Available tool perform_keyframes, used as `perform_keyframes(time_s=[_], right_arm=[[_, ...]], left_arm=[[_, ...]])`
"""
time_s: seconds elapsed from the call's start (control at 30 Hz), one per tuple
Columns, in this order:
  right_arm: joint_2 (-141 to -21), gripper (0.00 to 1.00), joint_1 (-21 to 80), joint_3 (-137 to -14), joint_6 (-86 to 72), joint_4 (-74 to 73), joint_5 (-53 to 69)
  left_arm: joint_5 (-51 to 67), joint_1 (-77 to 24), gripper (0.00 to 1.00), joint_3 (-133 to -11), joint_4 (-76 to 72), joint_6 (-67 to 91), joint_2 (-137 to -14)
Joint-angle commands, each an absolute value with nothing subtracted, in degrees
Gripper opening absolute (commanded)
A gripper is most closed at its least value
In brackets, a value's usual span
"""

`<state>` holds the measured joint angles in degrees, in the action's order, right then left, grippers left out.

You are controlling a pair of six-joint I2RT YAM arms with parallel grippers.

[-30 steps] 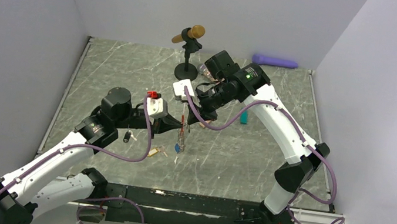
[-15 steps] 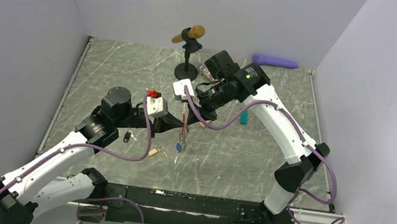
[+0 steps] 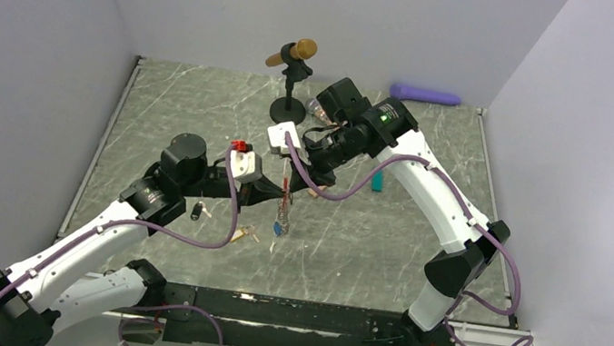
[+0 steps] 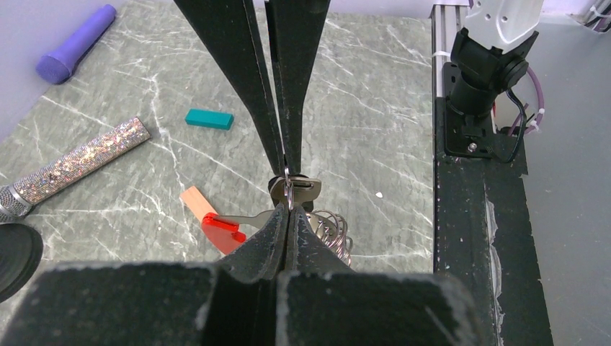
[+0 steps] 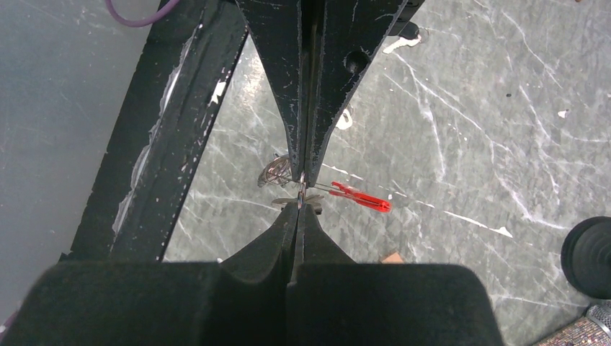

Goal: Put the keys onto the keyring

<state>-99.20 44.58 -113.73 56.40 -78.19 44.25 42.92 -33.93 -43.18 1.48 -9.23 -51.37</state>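
The keyring hangs above the table between both grippers: a red clip (image 3: 284, 187) with a silvery coil (image 3: 280, 217) and a blue-tagged key (image 3: 276, 230) dangling under it. My left gripper (image 3: 271, 190) and right gripper (image 3: 301, 178) meet tip to tip, both shut on its thin metal ring. In the left wrist view the left gripper (image 4: 288, 209) pinches the ring, with the red clip (image 4: 222, 232) and coil (image 4: 330, 227) beside it. In the right wrist view the right gripper (image 5: 301, 204) pinches it next to the clip (image 5: 362, 197). A black-tagged key (image 3: 199, 209) and a yellow-tagged key (image 3: 246, 236) lie on the table.
A teal block (image 3: 378, 182) lies right of the grippers, and a tan wooden block (image 4: 196, 202) lies under them. A microphone stand (image 3: 287, 108) and a glittery tube (image 4: 79, 164) are behind. A purple cylinder (image 3: 425, 94) lies at the back wall. The black base rail (image 3: 282, 312) runs along the near edge.
The left arm has shifted slightly to the right. The keyring stays pinched between both grippers and the right arm has hardly moved.
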Motion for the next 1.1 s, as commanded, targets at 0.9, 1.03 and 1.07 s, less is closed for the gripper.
perform_keyframes(time_s=[0.9,1.03,1.07], right_arm=[[-100.4,0.0,44.5,-116.6,56.7,-78.3,49.6],[-100.6,0.0,44.5,-116.9,56.8,-78.4,49.9],[-100.6,0.0,44.5,-117.0,56.8,-78.5,50.1]], left_arm=[[47.1,-33.7,0.0,-45.7,-0.9,-9.6,-51.7],[47.2,-33.7,0.0,-45.8,-0.9,-9.5,-51.8],[47.2,-33.7,0.0,-45.9,-0.9,-9.4,-51.9]])
